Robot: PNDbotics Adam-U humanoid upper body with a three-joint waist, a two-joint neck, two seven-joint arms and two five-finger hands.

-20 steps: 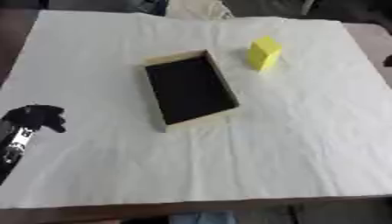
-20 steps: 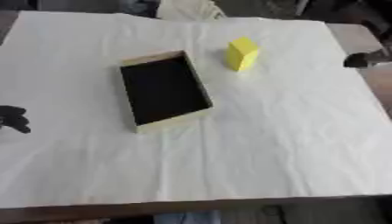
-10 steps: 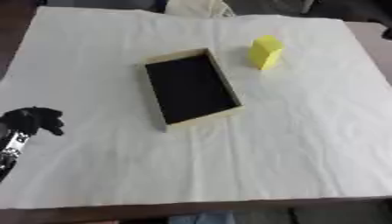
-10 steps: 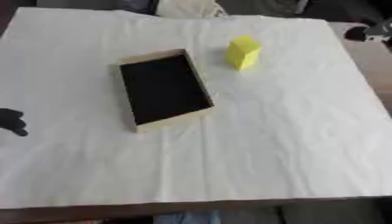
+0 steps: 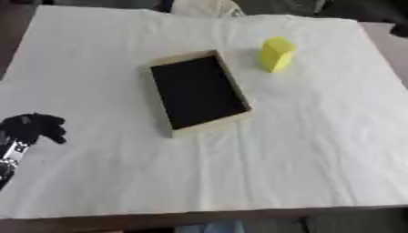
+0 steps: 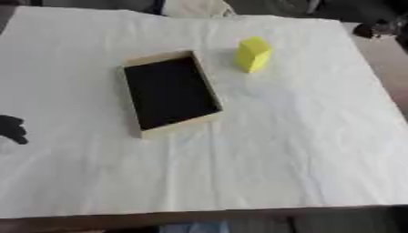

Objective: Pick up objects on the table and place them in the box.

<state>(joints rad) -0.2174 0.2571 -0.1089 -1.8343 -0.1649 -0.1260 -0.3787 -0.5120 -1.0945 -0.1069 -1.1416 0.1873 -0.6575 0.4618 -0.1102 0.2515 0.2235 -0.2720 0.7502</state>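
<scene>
I work at a staged test setup: a brown surface (image 5: 381, 41) draped with a wrinkled cream cloth (image 5: 303, 136).

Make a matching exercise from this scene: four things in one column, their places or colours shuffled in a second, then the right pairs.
Things:
1. box
2. yellow block
3. left hand
4. white cloth

Descriptions:
A. covers the table
B. dark inside, nothing in it
C. stands right of the box, farther back
D. near the left edge

Pairs: 1-B, 2-C, 3-D, 4-A
</scene>
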